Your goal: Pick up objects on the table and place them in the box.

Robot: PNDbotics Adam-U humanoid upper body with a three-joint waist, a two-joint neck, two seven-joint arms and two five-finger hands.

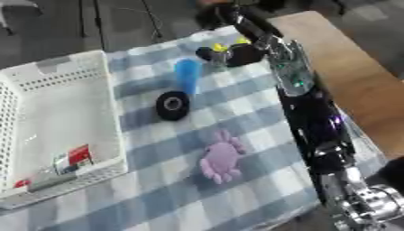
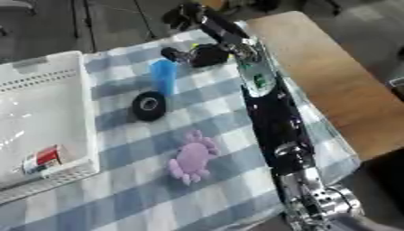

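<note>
In left view: yellow object (image 1: 220, 46).

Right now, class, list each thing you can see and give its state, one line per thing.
Basket: on the cloth at left, holding a small red and white packet.
Blue cup: standing upright.
Black tape roll: on the cloth beside the cup.
Pink crab toy: lying flat, untouched.
Right hand: stretched to the far end, at a yellow thing; fingers unclear.
Left hand: out of view.
</note>
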